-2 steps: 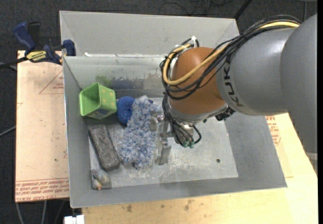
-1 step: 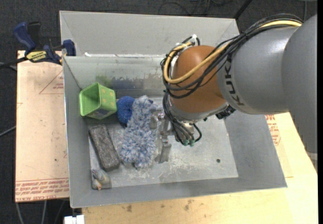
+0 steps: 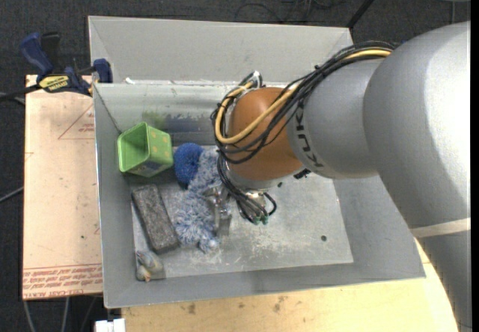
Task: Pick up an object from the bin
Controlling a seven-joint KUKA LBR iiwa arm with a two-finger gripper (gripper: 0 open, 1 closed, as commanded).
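Blue-white fluffy cloth [image 3: 191,212] lies left of the bin [image 3: 314,242] centre, beside a grey block [image 3: 153,218]. Gripper [image 3: 223,220] is down at the cloth's right edge; spread or pressed together, cannot tell. Arm [image 3: 359,128] lettering reads "KUK".

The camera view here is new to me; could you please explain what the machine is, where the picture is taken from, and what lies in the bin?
The one camera looks down from above, a little to one side, on a grey metal bin. The big silver shape coming in from the right is a robot arm; the orange cover and the cables are parts of it. At its tip is the gripper, which is down on a fluffy blue-and-white cloth near the bin's middle. I cannot tell whether it grips the cloth. To the left lie a green cup, a blue ball-like thing, a grey block and a small brownish thing in the near left corner.
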